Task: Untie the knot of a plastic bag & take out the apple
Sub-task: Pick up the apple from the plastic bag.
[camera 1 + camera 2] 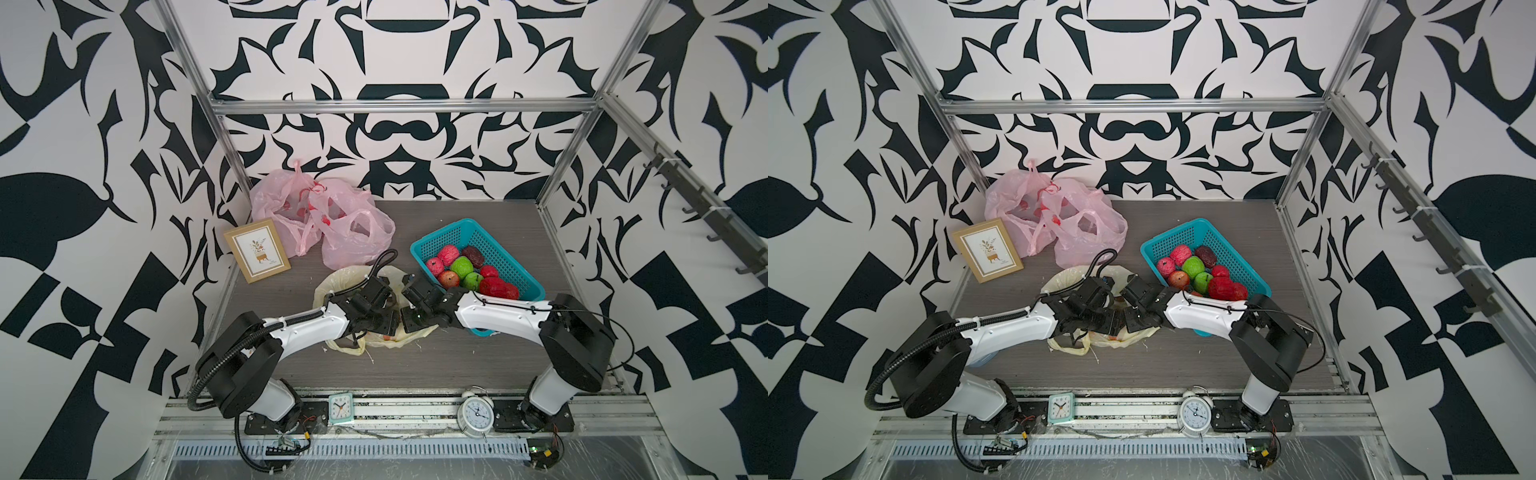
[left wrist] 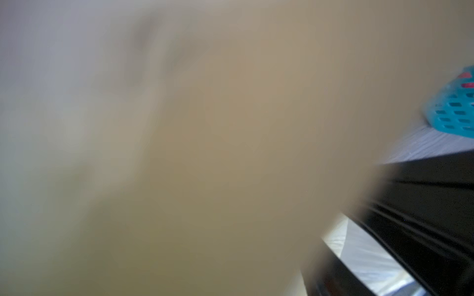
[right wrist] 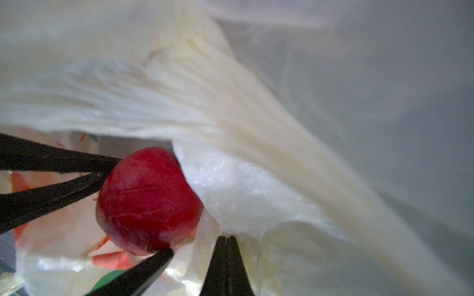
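Note:
A pale yellow plastic bag [image 1: 328, 286] [image 1: 1059, 282] lies mid-table, with both wrists crowded over it. In the right wrist view its film [image 3: 256, 115] is stretched into pleats, and a red apple [image 3: 148, 200] shows through the opening. My right gripper [image 3: 226, 239] is shut on a fold of the bag beside the apple. My left gripper [image 3: 137, 211] has its black fingers [image 3: 51, 159] on opposite sides of the apple, touching it. No knot shows in any view. Blurred beige film fills the left wrist view.
A teal basket [image 1: 505, 257] [image 2: 456, 110] of red and green apples stands just right of the bag, under my right forearm. Pink bags [image 1: 324, 212] and a picture frame [image 1: 257, 249] sit at the back left. Two clocks [image 1: 340, 408] [image 1: 476, 413] stand on the front rail.

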`<state>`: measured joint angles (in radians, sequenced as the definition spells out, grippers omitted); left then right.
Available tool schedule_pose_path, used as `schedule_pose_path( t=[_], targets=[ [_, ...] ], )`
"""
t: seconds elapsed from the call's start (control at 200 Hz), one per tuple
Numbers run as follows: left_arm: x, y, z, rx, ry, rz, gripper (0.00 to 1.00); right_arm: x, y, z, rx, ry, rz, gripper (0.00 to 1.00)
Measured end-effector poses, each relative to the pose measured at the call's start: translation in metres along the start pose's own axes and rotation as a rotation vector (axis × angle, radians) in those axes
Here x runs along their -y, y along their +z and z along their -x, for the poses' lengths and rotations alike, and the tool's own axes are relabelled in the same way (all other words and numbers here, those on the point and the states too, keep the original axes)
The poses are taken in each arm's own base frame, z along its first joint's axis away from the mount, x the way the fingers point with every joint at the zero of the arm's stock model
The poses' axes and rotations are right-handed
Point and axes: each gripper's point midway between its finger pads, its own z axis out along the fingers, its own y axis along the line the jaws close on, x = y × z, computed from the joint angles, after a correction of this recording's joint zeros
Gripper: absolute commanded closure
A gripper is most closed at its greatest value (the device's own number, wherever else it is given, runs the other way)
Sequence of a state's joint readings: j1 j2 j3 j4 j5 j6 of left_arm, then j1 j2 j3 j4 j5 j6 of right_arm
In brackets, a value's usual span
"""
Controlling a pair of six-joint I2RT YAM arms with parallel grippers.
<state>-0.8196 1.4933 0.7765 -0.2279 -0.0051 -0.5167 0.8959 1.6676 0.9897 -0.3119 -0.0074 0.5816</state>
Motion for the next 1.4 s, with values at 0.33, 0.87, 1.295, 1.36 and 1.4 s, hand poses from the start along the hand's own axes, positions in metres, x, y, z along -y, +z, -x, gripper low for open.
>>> schedule_pose_path(
  t=[0.33, 0.87, 1.295, 1.36, 1.4],
  targets=[
    [0.000, 0.008, 0.010, 0.009, -0.003, 0.024, 0.32, 0.002, 0.002, -0.003, -0.002, 0.010, 0.000, 1.00],
    [0.008, -0.034, 0.038, 0.072, 0.059, 0.038, 0.44, -0.003, -0.008, 0.006, 0.041, 0.015, 0.022, 1.00],
    [0.028, -0.159, 0.096, 0.312, 0.129, -0.027, 0.44, -0.020, -0.036, 0.026, 0.117, -0.036, 0.124, 0.66],
    [0.030, -0.173, 0.103, 0.348, 0.138, -0.037, 0.43, -0.030, -0.049, 0.029, 0.140, -0.073, 0.175, 0.60],
    [0.032, -0.182, 0.107, 0.368, 0.145, -0.046, 0.43, -0.037, -0.062, 0.033, 0.161, -0.091, 0.217, 0.59]
  ],
)
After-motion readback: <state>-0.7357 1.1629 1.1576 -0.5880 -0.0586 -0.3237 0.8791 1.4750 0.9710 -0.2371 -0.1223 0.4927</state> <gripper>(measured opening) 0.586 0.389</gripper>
